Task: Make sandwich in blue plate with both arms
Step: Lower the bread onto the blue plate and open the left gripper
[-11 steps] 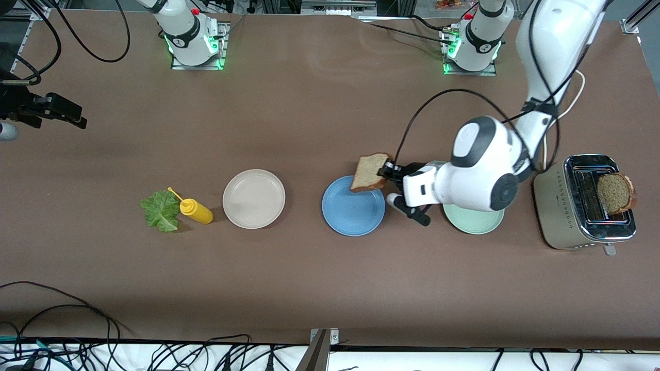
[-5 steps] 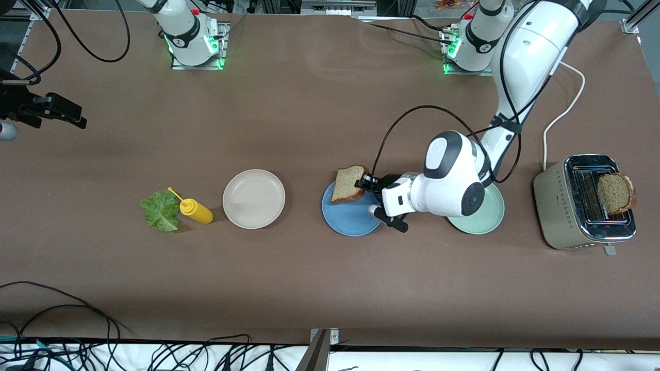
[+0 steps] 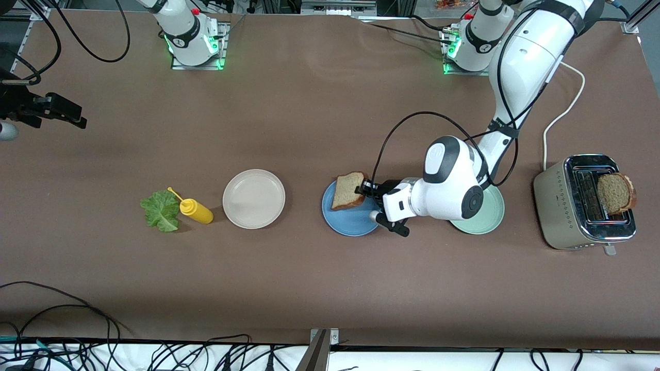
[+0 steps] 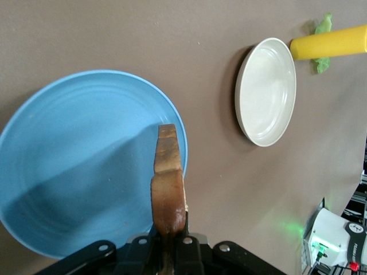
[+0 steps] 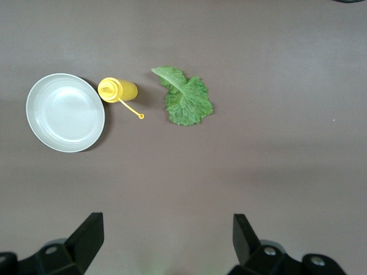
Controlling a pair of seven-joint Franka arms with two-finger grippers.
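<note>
Left gripper (image 3: pixel 364 189) over blue plate (image 3: pixel 346 222), shut tight on bread slice (image 3: pixel 347 190). Plate below it bare, room to go down. Mint-green plate (image 3: pixel 487 219) sits under left arm's wrist, toaster (image 3: pixel 582 206) with second slice (image 3: pixel 615 192) past that, toward left arm's end.

Right gripper (image 5: pixel 166 238) waits high, fingers wide apart. Below it bare table, then lettuce leaf (image 5: pixel 184 97), yellow bottle (image 5: pixel 117 90) just beside leaf, beige-white plate (image 5: pixel 65 112) next.

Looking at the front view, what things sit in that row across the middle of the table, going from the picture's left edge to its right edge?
Lettuce leaf → yellow squeeze bottle → beige-white plate → blue plate → mint-green plate → toaster.
</note>
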